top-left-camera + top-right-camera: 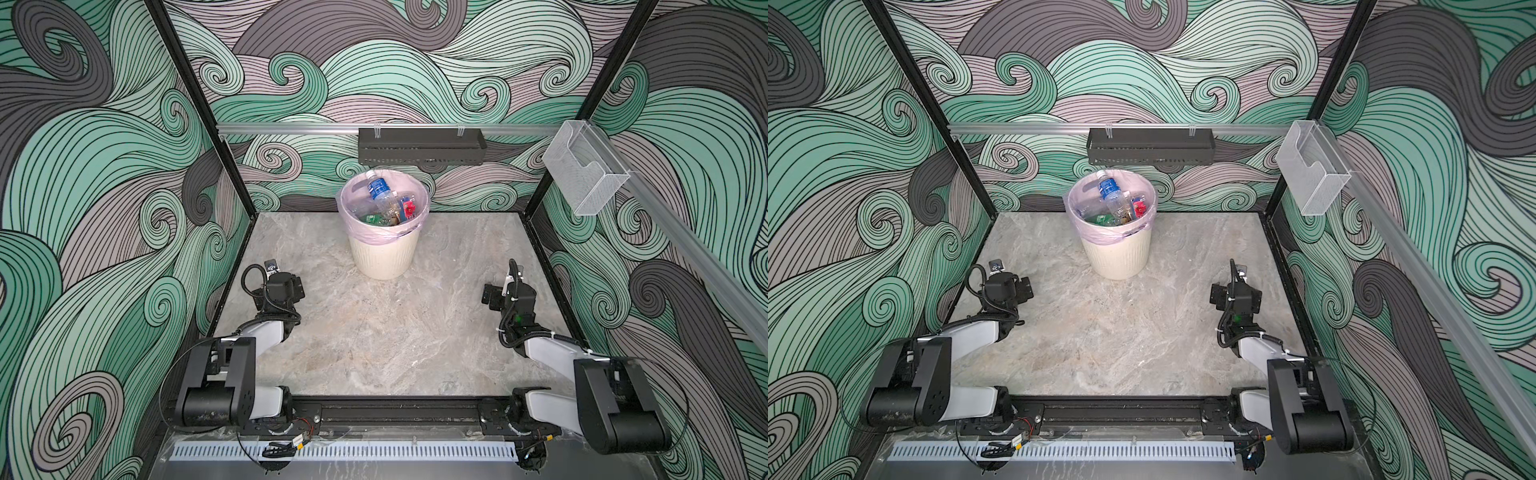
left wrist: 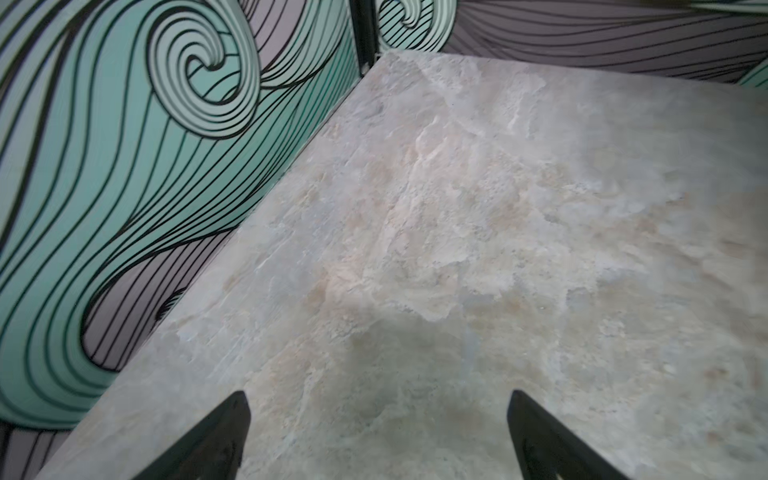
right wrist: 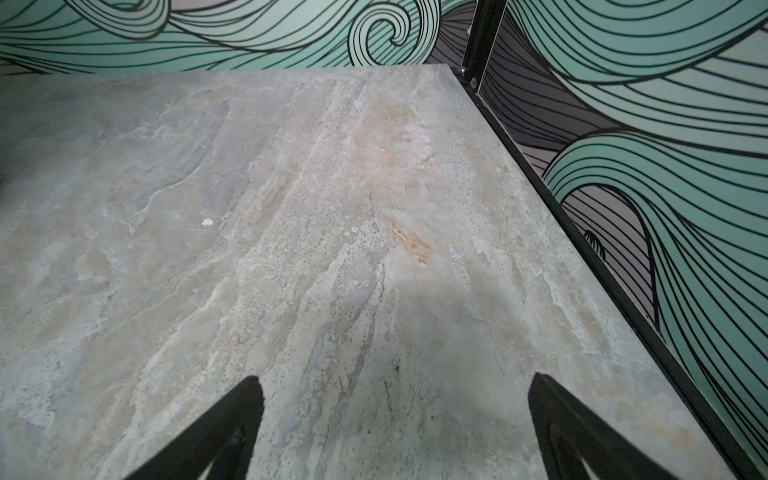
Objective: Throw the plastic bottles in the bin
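The bin (image 1: 384, 253) (image 1: 1120, 255), cream-white and ribbed with a pink liner over its rim, stands at the back middle of the stone-patterned table. The plastic bottles (image 1: 380, 191) (image 1: 1111, 190) lie piled inside it: a clear one with a blue label on top, with green and red-labelled ones below. No bottle shows on the table. My left gripper (image 2: 376, 399) (image 1: 296, 286) hangs open over bare table at the left, nothing between its fingers. My right gripper (image 3: 397, 382) (image 1: 490, 296) is open over bare table at the right, also holding nothing. The bin does not show in either wrist view.
A black perforated shelf (image 1: 422, 145) hangs on the back wall above the bin. A clear mesh-like box (image 1: 584, 174) is fixed to the right rail. Patterned walls close in the table (image 1: 374, 340) on three sides. Both arm bases sit along the front edge.
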`<action>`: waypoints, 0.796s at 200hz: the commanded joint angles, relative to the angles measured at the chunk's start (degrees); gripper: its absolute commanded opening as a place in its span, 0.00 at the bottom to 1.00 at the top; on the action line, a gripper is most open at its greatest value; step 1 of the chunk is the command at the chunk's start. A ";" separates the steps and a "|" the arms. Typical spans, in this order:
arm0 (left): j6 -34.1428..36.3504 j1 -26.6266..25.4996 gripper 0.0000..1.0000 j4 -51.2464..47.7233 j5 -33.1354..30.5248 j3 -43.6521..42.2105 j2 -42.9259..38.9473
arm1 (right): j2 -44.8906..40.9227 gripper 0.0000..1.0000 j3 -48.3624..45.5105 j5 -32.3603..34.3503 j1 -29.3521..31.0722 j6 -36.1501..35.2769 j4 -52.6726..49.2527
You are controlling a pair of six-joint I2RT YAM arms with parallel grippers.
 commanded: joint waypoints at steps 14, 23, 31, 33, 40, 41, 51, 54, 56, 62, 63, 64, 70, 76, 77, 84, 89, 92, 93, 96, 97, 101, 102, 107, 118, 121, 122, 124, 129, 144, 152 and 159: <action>4.02 0.58 0.99 15.57 9.80 -0.52 7.95 | 3.43 1.00 0.26 -2.12 -0.76 -1.47 11.88; 4.20 0.66 0.99 16.89 9.46 -0.18 9.48 | 5.30 1.00 -0.29 -3.72 -0.97 -1.20 14.93; 4.08 0.67 0.99 14.30 9.43 0.66 9.15 | 7.92 1.00 -1.17 -5.00 -0.98 -1.51 19.36; 3.74 0.67 0.99 13.17 9.40 0.91 8.80 | 8.62 1.00 -1.34 -5.29 -0.94 -1.64 20.44; 3.06 0.76 0.98 10.44 9.70 1.74 7.90 | 11.95 1.00 -1.68 -5.87 -0.98 -1.80 23.77; 3.09 0.76 0.99 10.77 9.66 1.69 7.94 | 12.51 1.00 -1.68 -5.91 -0.98 -1.84 24.22; 4.06 0.76 0.99 13.53 9.53 1.04 9.02 | 17.73 1.00 -0.97 -5.69 -0.98 -2.38 30.38; 3.94 0.69 0.99 13.29 9.53 1.13 8.97 | 17.25 1.00 -0.02 -6.02 -0.98 -2.37 27.84; 3.75 0.70 0.99 12.77 9.60 1.23 8.85 | 16.43 1.00 0.90 -6.20 -0.98 -2.34 25.52; 3.19 0.73 0.99 10.50 9.60 2.00 8.47 | 13.96 1.00 4.33 -6.51 -1.06 -1.72 13.20; 3.12 0.74 0.99 10.27 9.61 2.08 8.40 | 13.78 1.00 4.66 -6.58 -1.06 -1.63 12.21; 3.13 0.75 0.99 10.25 9.62 2.12 8.37 | 13.78 1.00 4.87 -6.78 -1.11 -1.59 11.84; 3.28 0.76 0.99 11.45 9.48 1.93 8.78 | 15.72 1.00 3.60 -7.58 -1.54 -1.84 18.43; 3.57 0.76 0.99 11.78 9.45 1.90 9.04 | 17.28 1.00 2.12 -7.83 -1.53 -2.39 23.61; 3.53 0.76 0.99 11.70 9.49 1.90 9.00 | 17.15 1.00 2.15 -7.85 -1.56 -2.36 23.39; 3.16 0.84 0.99 10.48 9.60 2.22 8.67 | 14.91 1.00 3.36 -7.84 -1.60 -1.76 16.82; 3.18 0.85 0.99 10.80 9.67 2.13 8.68 | 14.18 1.00 4.27 -7.94 -1.72 -1.60 13.85; 3.26 0.84 0.99 11.05 9.56 2.08 8.77 | 14.82 1.00 3.99 -8.00 -1.77 -1.69 15.49; 3.29 0.85 0.99 11.16 9.55 2.08 8.82 | 15.04 1.00 3.83 -8.02 -1.77 -1.70 16.29; 3.31 0.85 0.99 11.10 9.58 2.08 8.86 | 15.91 1.00 3.32 -7.89 -1.70 -1.84 18.68; 3.31 0.85 0.99 11.01 9.56 2.08 8.86 | 16.16 1.00 3.23 -7.88 -1.69 -1.86 19.47; 3.23 0.85 0.99 10.87 9.60 2.16 8.81 | 16.78 1.00 2.84 -7.86 -1.68 -2.04 21.29; 3.22 0.81 0.99 10.81 9.62 2.16 8.79 | 16.77 1.00 2.86 -7.87 -1.68 -2.05 21.40; 3.22 0.82 0.99 10.75 9.63 2.17 8.70 | 16.18 1.00 3.15 -7.87 -1.68 -1.92 19.75; 3.22 0.83 0.99 10.91 9.65 2.08 8.71 | 14.64 1.00 3.91 -7.98 -1.73 -1.72 15.26; 3.22 0.80 0.99 10.90 9.63 2.06 8.70 | 15.00 1.00 3.67 -8.04 -1.70 -1.76 16.42; 3.22 0.83 0.99 10.91 9.63 2.07 8.70 | 15.13 1.00 3.58 -8.00 -1.69 -1.74 16.63; 3.22 0.84 0.99 10.85 9.63 2.08 8.69 | 15.46 1.00 3.41 -7.93 -1.69 -1.79 17.69; 3.22 0.82 0.99 10.87 9.63 2.08 8.69 | 15.85 1.00 3.12 -7.88 -1.68 -1.89 19.06; 3.22 0.85 0.99 10.95 9.67 1.99 8.60 | 14.68 1.00 3.66 -8.06 -1.68 -1.81 16.11; 3.22 0.81 0.99 10.99 9.63 1.90 8.56 | 15.06 1.00 3.29 -8.05 -1.68 -1.89 17.53; 3.22 0.85 0.99 10.99 9.63 1.90 8.51 | 15.28 1.00 3.06 -7.96 -1.57 -1.98 18.45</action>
